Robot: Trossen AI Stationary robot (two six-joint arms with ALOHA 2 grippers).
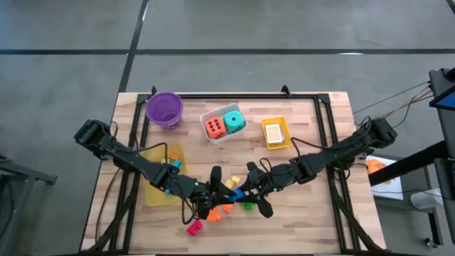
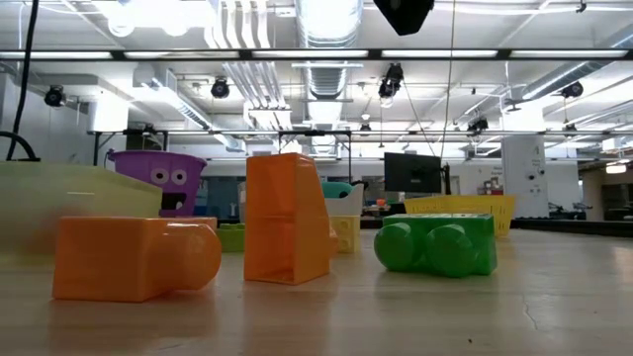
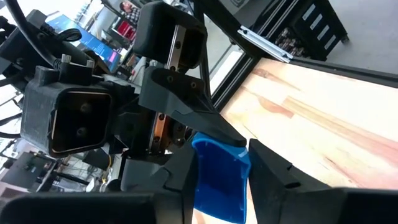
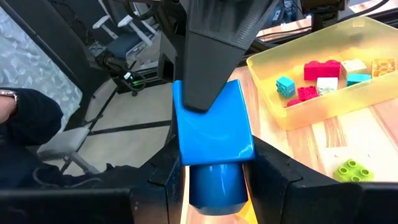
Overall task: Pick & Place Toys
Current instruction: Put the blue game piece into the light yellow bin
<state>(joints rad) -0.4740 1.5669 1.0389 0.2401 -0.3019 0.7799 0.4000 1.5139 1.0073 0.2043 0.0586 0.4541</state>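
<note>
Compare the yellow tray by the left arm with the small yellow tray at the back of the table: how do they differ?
The yellow tray by the left arm is larger, pale and see-through, holding several small blocks. The small yellow tray at the back is a stronger, opaque yellow and holds one pale card-like item. Both are rectangular, open-topped, and rest on the wooden table.

Lab: exposed ceiling ducts (image 2: 326, 40), monitor (image 2: 412, 171)
</note>
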